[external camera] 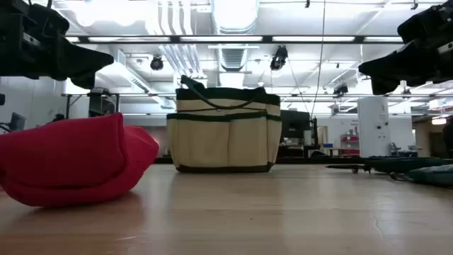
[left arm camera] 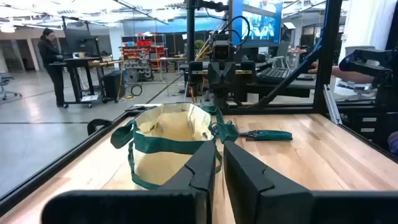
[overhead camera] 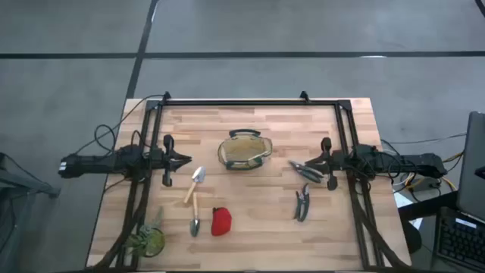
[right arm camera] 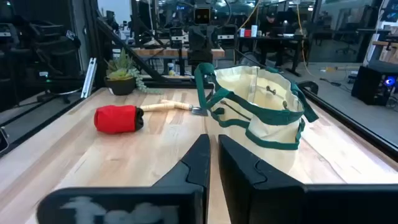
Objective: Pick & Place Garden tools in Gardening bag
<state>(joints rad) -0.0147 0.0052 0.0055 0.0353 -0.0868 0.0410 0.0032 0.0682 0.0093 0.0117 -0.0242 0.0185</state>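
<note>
The olive-tan gardening bag (overhead camera: 244,150) stands upright on its base at the table's middle, toward the far side; its mouth is open (left arm camera: 168,134). Two wooden-handled trowels (overhead camera: 196,182) (overhead camera: 195,218) and a red item (overhead camera: 221,221) lie near-left of it. Two dark pruning shears (overhead camera: 311,173) (overhead camera: 302,205) lie to its right. My left gripper (overhead camera: 188,160) hovers shut left of the bag, pointing at it. My right gripper (overhead camera: 294,164) hovers shut right of the bag, above the farther shears. Both hang well above the tabletop in the low view (external camera: 92,64) (external camera: 375,67).
A green leafy plant in a pot (overhead camera: 148,240) stands at the near-left corner. A dark metal frame (overhead camera: 242,101) runs along the table's far edge and down both sides. Bare wood lies between the red item and the nearer shears.
</note>
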